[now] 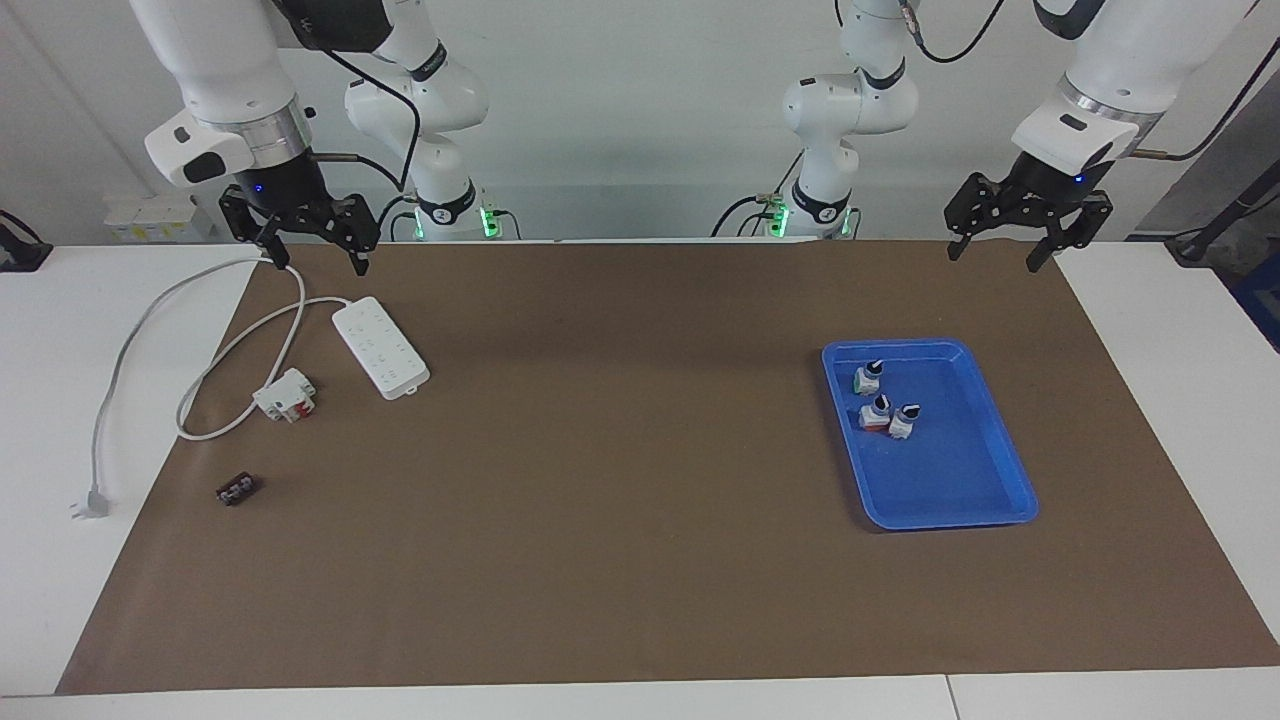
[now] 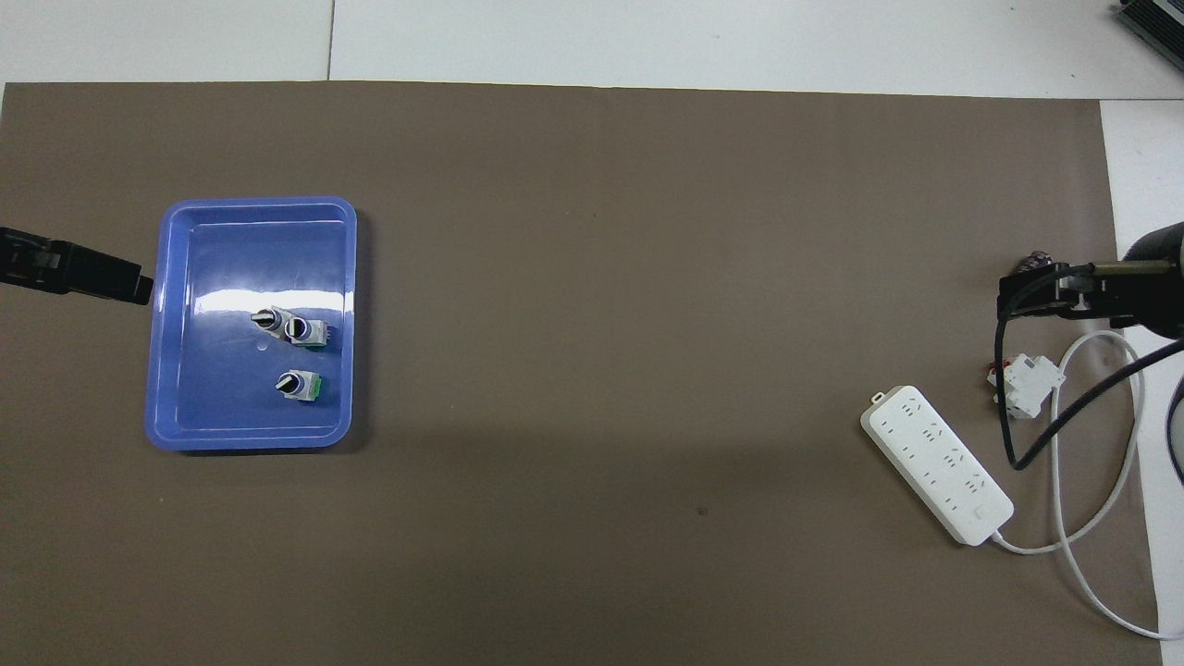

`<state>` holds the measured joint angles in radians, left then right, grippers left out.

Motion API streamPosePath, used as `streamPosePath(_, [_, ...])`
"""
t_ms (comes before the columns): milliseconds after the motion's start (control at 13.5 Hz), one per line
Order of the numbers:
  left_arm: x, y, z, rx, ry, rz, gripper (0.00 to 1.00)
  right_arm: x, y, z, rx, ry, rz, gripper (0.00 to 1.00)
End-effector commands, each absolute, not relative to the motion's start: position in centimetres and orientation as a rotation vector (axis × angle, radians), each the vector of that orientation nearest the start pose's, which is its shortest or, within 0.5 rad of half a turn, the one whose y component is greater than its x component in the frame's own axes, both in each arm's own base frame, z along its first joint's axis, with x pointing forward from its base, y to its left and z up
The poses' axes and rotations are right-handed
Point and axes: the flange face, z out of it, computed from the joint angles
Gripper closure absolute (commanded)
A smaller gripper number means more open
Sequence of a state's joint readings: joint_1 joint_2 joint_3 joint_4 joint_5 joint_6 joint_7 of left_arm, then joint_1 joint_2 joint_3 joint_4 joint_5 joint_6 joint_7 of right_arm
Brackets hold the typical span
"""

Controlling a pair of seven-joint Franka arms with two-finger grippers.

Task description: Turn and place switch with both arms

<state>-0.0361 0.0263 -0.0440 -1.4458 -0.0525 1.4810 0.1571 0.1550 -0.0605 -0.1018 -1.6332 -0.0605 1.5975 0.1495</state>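
Note:
Three switches lie in a blue tray (image 1: 985, 505) toward the left arm's end of the table. One switch (image 1: 868, 376) sits alone nearest the robots, its green end showing in the overhead view (image 2: 299, 385). The other two (image 1: 877, 412) (image 1: 904, 421) touch each other. My left gripper (image 1: 993, 257) hangs open and empty in the air over the mat's edge by the robots, clear of the tray. My right gripper (image 1: 317, 263) hangs open and empty over the white cable at the right arm's end.
A white power strip (image 1: 381, 347) lies under the right gripper, its cable looping to a plug (image 1: 90, 503) off the mat. A white-and-red block (image 1: 285, 395) and a small dark brown piece (image 1: 237, 489) lie nearby. A brown mat (image 1: 620, 480) covers the table.

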Motion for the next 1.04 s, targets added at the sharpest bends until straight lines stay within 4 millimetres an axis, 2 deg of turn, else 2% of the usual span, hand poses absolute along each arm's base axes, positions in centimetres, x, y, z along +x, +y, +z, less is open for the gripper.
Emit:
streamPosePath(0, [54.0,-4.5,67.3,-3.155,0.359,-0.009,0.00,53.1,1.9,63.3,-3.176,0.130,-0.061,0.00])
streamPosePath(444, [53.5,-5.5,67.4,-3.153,0.357,0.026,0.00,53.0,1.7,63.3,-3.176,0.132,-0.058,0.00])
streamPosePath(665, [53.5,-4.5,67.2,-3.155,0.330,0.038,0.00,53.0,1.5,63.3,-3.176,0.140,-0.058,0.00])
streamPosePath(961, [52.2,-4.5,67.7,-3.126,0.333,0.096,0.00,53.0,1.5,63.3,-3.176,0.140,-0.061,0.00])
